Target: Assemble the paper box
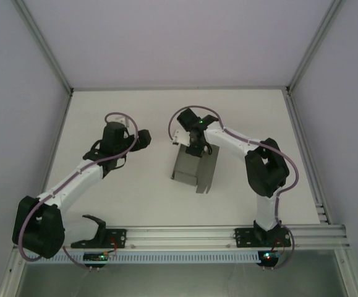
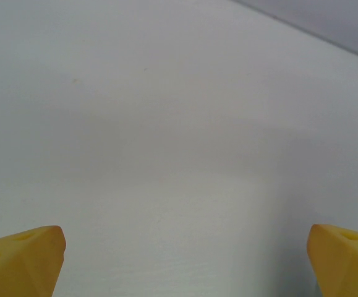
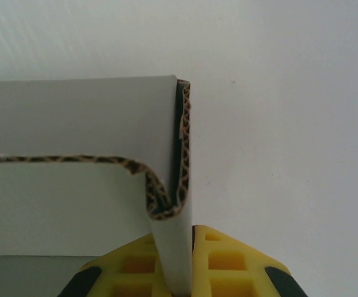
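The paper box (image 1: 191,167) is a grey cardboard piece, partly folded, standing on the white table near its middle. My right gripper (image 1: 194,143) is over its far end, shut on a folded wall of the box (image 3: 104,117); in the right wrist view the yellow fingers (image 3: 228,263) pinch the doubled corrugated edge between them. My left gripper (image 1: 143,141) is left of the box, a short gap away, pointing toward it. Its yellow fingertips (image 2: 24,260) sit wide apart at the frame's bottom corners with nothing but bare table between them.
White table (image 1: 135,198) inside a walled enclosure with metal corner posts (image 1: 42,43). An aluminium rail (image 1: 228,234) runs along the near edge, carrying both arm bases. A black part (image 1: 92,226) lies on the rail at the left.
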Available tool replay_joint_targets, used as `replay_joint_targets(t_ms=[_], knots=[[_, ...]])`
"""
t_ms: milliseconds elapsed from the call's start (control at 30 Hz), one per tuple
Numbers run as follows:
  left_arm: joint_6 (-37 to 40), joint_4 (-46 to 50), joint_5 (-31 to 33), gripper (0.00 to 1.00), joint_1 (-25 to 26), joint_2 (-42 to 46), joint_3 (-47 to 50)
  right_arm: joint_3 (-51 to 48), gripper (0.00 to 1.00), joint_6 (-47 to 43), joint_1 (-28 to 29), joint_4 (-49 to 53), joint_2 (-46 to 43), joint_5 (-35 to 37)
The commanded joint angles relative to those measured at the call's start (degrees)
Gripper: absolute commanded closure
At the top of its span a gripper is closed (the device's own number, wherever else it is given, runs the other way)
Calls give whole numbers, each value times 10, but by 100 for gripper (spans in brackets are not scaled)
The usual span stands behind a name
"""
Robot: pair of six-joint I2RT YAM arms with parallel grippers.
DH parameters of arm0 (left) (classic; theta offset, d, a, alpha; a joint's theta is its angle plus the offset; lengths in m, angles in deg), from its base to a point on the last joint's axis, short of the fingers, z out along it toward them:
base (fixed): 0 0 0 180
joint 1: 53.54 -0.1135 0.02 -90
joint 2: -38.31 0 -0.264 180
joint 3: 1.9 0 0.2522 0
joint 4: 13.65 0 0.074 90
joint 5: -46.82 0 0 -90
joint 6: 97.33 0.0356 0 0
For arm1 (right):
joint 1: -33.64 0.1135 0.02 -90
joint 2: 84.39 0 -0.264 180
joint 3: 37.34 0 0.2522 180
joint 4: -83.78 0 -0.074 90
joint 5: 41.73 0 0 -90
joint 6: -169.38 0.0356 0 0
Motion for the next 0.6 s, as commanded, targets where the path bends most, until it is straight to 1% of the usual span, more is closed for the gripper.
replay_joint_targets(t_ms=[0,67,167,267,300,367,467,567], knots=[[-11,5,-12,0,-7,-4,3,6,100,10,-7,-39,-4,42],[-9,-3,-26,0,-7,-10,3,2,100,75,-12,-71,-8,67],[-6,-24,-65,0,-7,-21,4,6,100,228,-24,-80,-12,136],[-7,-64,-114,1,-2,-37,9,-1,100,389,-32,-64,-24,177],[-7,-78,-131,4,2,-46,8,-13,100,439,-31,-68,-32,191],[-1,-83,-143,11,16,-65,-4,-43,100,509,-28,-81,-47,205],[17,-89,-148,22,42,-101,-26,-84,100,559,-20,-120,-67,205],[19,-114,-170,31,61,-146,-41,-103,100,579,-13,-138,-79,202]])
